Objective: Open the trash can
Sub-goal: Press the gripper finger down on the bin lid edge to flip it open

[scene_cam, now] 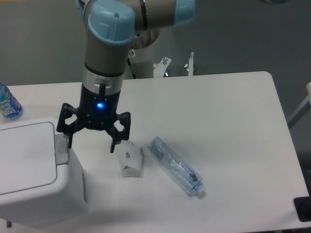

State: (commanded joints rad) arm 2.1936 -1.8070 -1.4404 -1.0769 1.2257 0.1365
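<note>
At the far left edge of the white table stands a blue-labelled water bottle, and in front of it, filling the near-left corner, the large boxy white plastic trash can with its flat lid shut. Its small grey push-button latch sits on the right rim, long axis running front to back. The black two-finger gripper hangs just right of it, spread wide and empty, left finger nearly over the button. Further right lie a crumpled white carton and a clear plastic bottle.
</note>
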